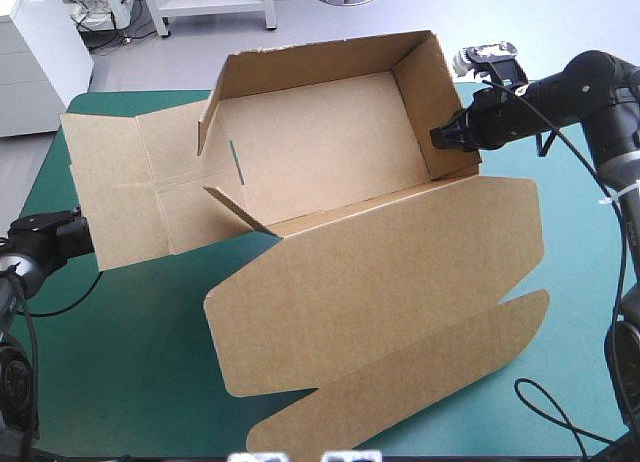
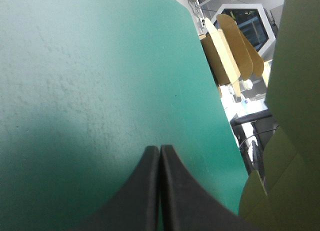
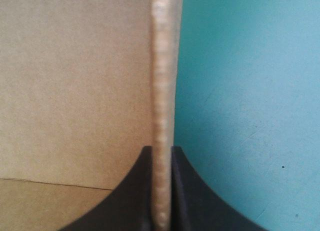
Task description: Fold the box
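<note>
The brown box (image 1: 330, 142) stands partly raised in the middle of the table, with its far long wall and right end wall up. Its lid (image 1: 390, 272) and tuck flap (image 1: 420, 382) lie flat toward the near edge, and its left end panels (image 1: 120, 182) lie flat. My right gripper (image 1: 442, 137) is shut on the top edge of the right end wall (image 3: 162, 91), the board edge standing between its black fingers (image 3: 187, 191). My left gripper (image 2: 160, 150) is shut with nothing in it, low over the teal-green cover by the near-left corner of the flat left panel (image 2: 295, 66); the high view shows this gripper (image 1: 85, 234) beside that panel.
Bare teal-green cover (image 1: 120, 362) lies at the near left and far right (image 1: 560, 172). In the left wrist view, more brown board (image 2: 230, 51) shows beyond the table's edge.
</note>
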